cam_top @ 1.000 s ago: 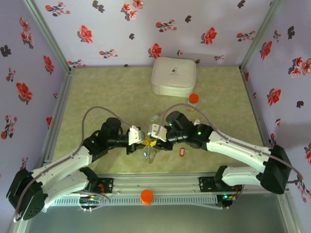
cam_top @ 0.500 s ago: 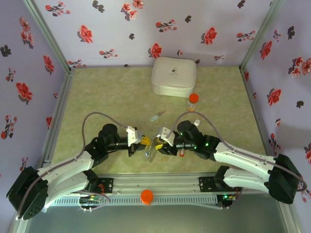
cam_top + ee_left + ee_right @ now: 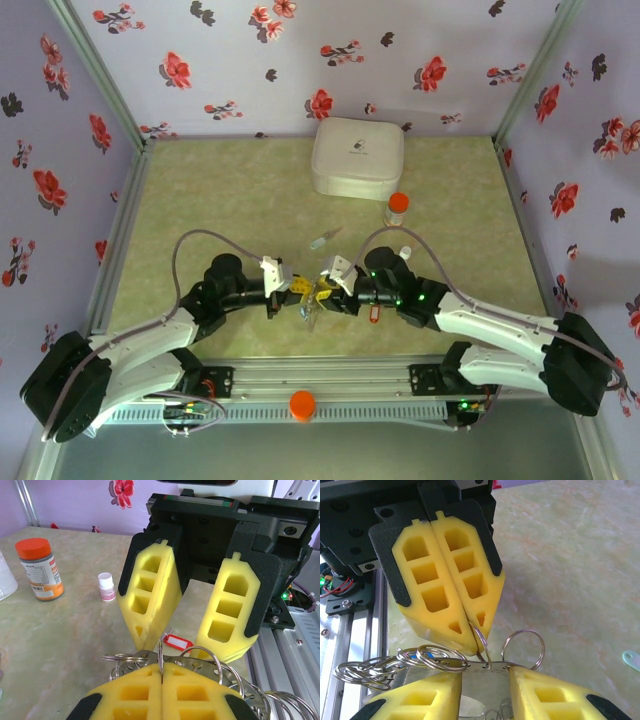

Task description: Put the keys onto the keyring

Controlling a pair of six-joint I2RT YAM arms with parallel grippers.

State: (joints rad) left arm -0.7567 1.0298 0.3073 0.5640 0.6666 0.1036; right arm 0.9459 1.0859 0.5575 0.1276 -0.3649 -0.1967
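Note:
The keyring (image 3: 485,672) is a silvery perforated metal band carrying several split rings, held above the table between both grippers. My right gripper (image 3: 485,680) is part open, holding the band, one yellow finger at each edge. My left gripper (image 3: 161,667) is shut on one thin split ring (image 3: 161,652) that stands up from the band. In the top view the left gripper (image 3: 293,293) and right gripper (image 3: 325,294) meet tip to tip near the table's front middle. A red key tag (image 3: 176,642) lies on the table just right of them (image 3: 375,313). A pale key (image 3: 322,241) lies farther back.
A white rounded box (image 3: 357,158) stands at the back. An orange-capped bottle (image 3: 397,208) and a tiny white-capped vial (image 3: 405,252) stand right of centre. The metal rail (image 3: 330,380) runs along the near edge, close under both grippers.
Both arms have turned slightly, still joined at the keyring. The right arm shifted right, uncovering the pale key behind it.

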